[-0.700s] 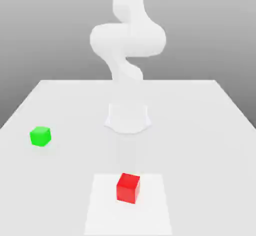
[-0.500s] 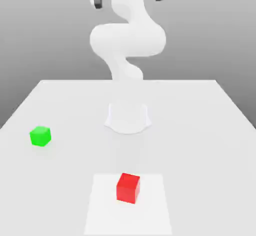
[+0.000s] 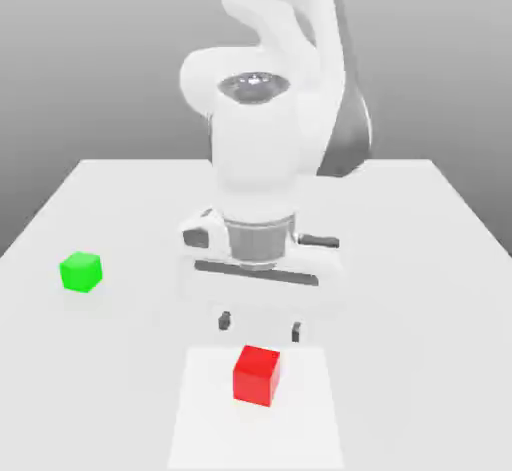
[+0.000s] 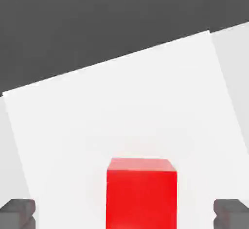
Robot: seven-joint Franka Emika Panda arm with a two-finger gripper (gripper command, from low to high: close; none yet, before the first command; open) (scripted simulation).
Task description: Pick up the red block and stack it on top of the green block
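A: What are you seeing around the red block [image 3: 257, 375]?
B: You are looking at a pale surface [image 3: 420, 309], with a brighter white square [image 3: 205, 429] lying at its near part in the exterior view. The red block is resting on that square. The green block [image 3: 81, 272] is sitting well apart from it, on bare surface toward the exterior view's left.
A: Is anything standing in your way?
B: Nothing is standing between the two blocks on the surface. Your arm [image 3: 255, 149] is reaching down over the middle of the surface, and the gripper [image 3: 260, 327] is hanging near the red block, above it.
A: State of the jaws?
B: They are standing wide apart, holding nothing. In the hand view, the red block is lying between the lines of the two dark fingertips [image 4: 17, 214], with free space showing on either side and neither one touching it.
A: And how is the red block looking?
B: You are seeing a small, plain, bright red cube, its faces smooth. It is sitting flat on the white square, turned slightly in the exterior view, so that its top and sides are showing. In the hand view one narrow face is appearing paler than the broad red one. The green block is also showing as a small plain cube, its top lighter than its sides.
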